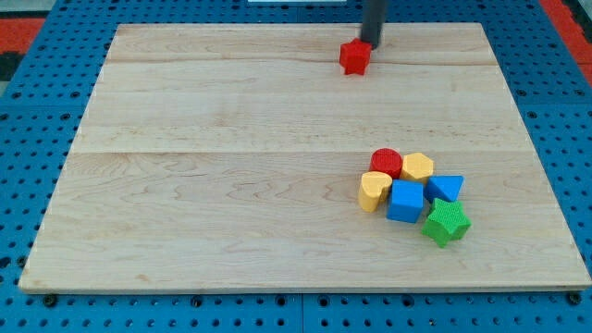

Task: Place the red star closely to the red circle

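Observation:
The red star (354,57) lies near the view's top, a little right of centre, on the wooden board (231,185). My tip (370,43) is just above and to the right of it, touching or nearly touching its upper right edge. The red circle (387,163) sits far below, at the view's lower right, at the top left of a tight cluster of blocks. The star and the circle are far apart.
Touching the red circle are a yellow hexagon-like block (417,166), a yellow heart (373,191) and a blue cube (405,200); a blue triangle (445,188) and a green star (446,222) lie farther right. Blue pegboard (37,139) surrounds the board.

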Available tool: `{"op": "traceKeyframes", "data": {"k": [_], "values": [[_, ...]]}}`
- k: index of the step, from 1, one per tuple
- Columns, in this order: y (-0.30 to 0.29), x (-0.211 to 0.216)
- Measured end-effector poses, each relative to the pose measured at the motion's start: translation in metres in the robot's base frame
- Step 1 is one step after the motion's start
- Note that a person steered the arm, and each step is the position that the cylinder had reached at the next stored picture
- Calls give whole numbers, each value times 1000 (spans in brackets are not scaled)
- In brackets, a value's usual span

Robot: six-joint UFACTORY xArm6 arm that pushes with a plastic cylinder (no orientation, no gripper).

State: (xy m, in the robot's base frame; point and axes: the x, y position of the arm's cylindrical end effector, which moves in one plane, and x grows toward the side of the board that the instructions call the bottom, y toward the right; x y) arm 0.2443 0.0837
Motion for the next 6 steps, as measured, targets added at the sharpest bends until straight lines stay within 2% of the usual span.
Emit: {"op": "traceKeyframes", "data": {"k": [1,2,3,5,6], "values": [[-24,78],[-27,78],[-67,68],[13,149],[8,146]]}}
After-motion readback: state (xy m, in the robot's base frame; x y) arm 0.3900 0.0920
